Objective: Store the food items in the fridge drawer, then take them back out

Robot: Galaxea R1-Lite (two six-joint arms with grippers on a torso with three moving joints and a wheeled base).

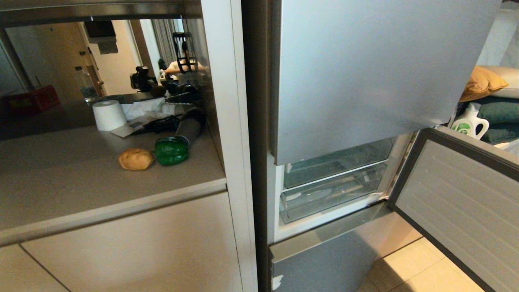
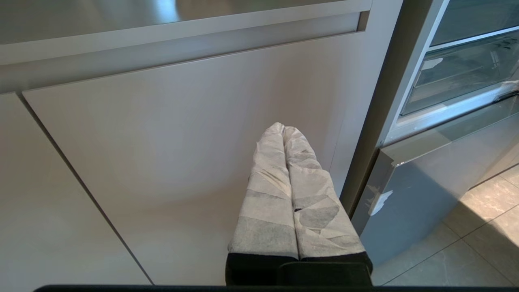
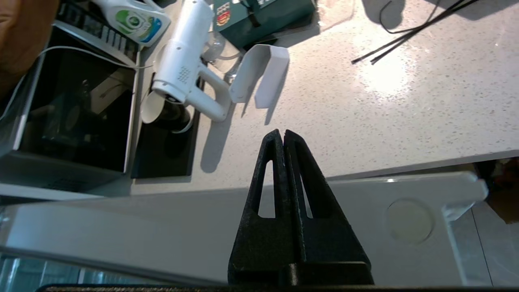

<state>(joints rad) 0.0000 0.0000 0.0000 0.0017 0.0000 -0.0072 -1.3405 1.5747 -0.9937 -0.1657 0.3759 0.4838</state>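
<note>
Beige countertop (image 1: 81,190) is filling the left of the head view, with the tan potato (image 1: 136,159) and the glossy green bell pepper (image 1: 171,151) sitting just beside each other, the pepper on the right. Behind them a white paper roll (image 1: 109,115) is standing, and a grey-black hair dryer (image 1: 188,127) is lying against the pepper's far side; the clutter farther back is blending into a reflective wall and is hard to make out.

To the right, the fridge drawer (image 1: 330,192) is showing its clear glass panels, empty as far as one can tell, with its front door panel (image 1: 458,207) swinging wide open to the right and running out of frame. The tall upper door (image 1: 365,73) is hiding everything above.

Neither arm is appearing in the head view. The left gripper (image 2: 283,129) is hanging before the cabinet front (image 2: 182,142), its taped fingers pressed together on nothing. The right gripper (image 3: 282,134) is hovering over a speckled counter (image 3: 385,93) above a pale ledge (image 3: 162,219), jaws closed and empty.
</note>
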